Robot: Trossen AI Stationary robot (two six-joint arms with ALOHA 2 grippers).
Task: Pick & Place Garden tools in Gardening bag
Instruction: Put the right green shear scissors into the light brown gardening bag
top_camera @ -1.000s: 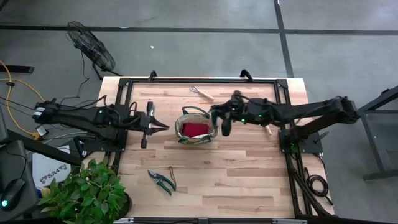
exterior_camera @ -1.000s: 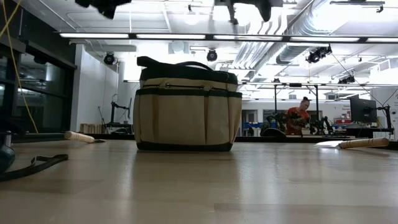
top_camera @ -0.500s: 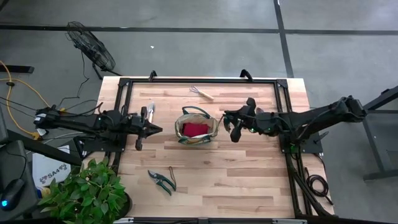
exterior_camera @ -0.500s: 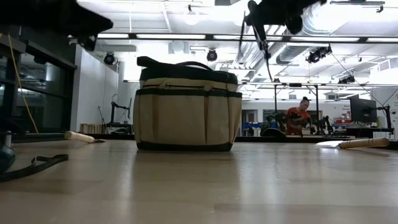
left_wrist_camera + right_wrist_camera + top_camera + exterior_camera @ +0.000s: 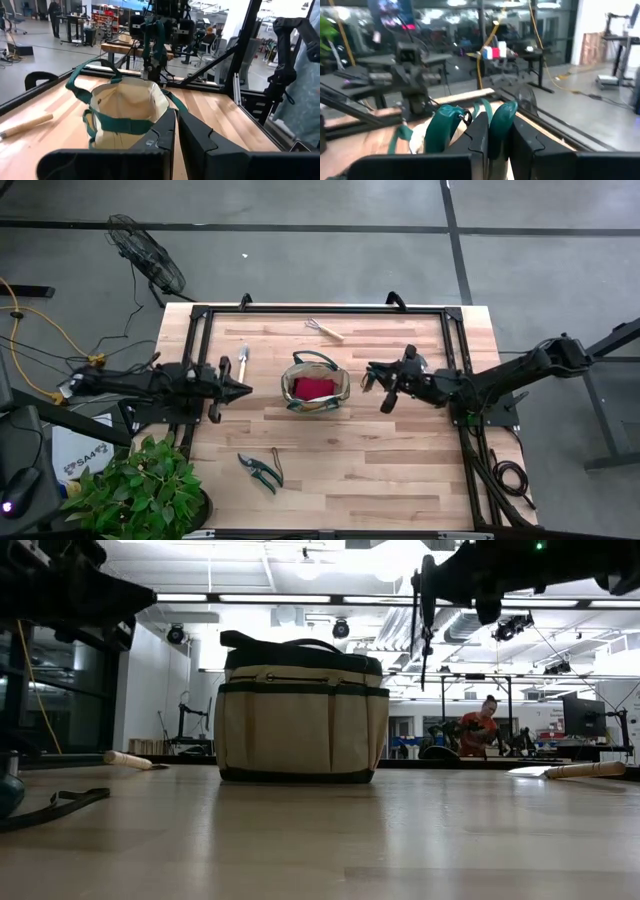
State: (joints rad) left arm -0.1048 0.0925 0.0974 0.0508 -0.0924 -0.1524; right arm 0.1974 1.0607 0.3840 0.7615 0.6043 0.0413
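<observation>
**Shears in the right gripper, bag just beside it**

Your right gripper (image 5: 390,388) is clamped on a pair of shears (image 5: 470,125), fingers pinching one teal grip while the other swings free. It hangs just right of the bag (image 5: 314,383), mid-table. Expect the shears to be stiff, fairly heavy and loose at the pivot; the handles seem the safest hold. The bag is soft, so its rim may give. Your left gripper (image 5: 240,389), fingers together, waits left of the bag.
</observation>
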